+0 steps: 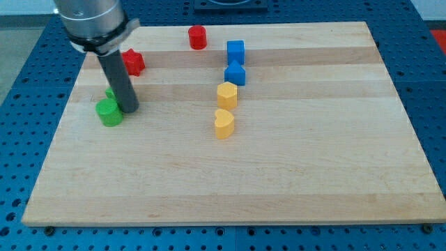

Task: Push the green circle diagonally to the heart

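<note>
The arm's rod comes down at the view's left side of the wooden bench (293, 181), and its tip (128, 109) rests just to the right of the green circle (109, 112), touching or very nearly touching that block's right edge. The tool here is a plain rod with nothing that opens or closes, so it clamps on nothing; it can only shove. A second green block (110, 93) peeks out behind the rod, mostly hidden, so its shape cannot be told.

The yellow heart (224, 124) sits near the bench's middle, well apart from the green circle and slightly lower in the view. Just above it stands a yellow block (227, 93) of roughly hexagonal shape, then a blue block (235, 73) and a blue cube (235, 50) in a loose column. A red star-like block (133, 62) lies above the tip and a red cylinder (198, 37) near the top edge.

As a judgement, the tip stands on the wrong side for the push: the heart lies to the right, so the rod would need to get round to the circle's left and slightly upper side before driving it rightward and a little down. The open stretch of bench between the two leaves that diagonal unobstructed, though the hidden green block near the rod could be nudged while repositioning
</note>
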### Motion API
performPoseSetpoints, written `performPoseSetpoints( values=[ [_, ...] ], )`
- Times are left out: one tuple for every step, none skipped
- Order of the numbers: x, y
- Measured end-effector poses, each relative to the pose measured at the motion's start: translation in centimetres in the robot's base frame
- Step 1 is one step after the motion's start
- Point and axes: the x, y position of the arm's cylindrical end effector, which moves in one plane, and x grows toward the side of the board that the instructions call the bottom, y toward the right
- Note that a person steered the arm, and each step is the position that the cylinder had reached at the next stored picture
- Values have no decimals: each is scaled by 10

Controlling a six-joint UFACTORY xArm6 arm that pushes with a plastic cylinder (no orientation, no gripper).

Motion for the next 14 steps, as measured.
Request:
performPoseSetpoints(
  values=[
    [7,-11],
    [-14,-15],
    [9,-40],
    [16,-29],
    [6,-27],
    [5,-51],
    [5,-78],
    [56,-55],
    [65,50],
    [98,97],
    [79,49],
    [74,8],
    [61,-1],
    [89,-49]
  ],
)
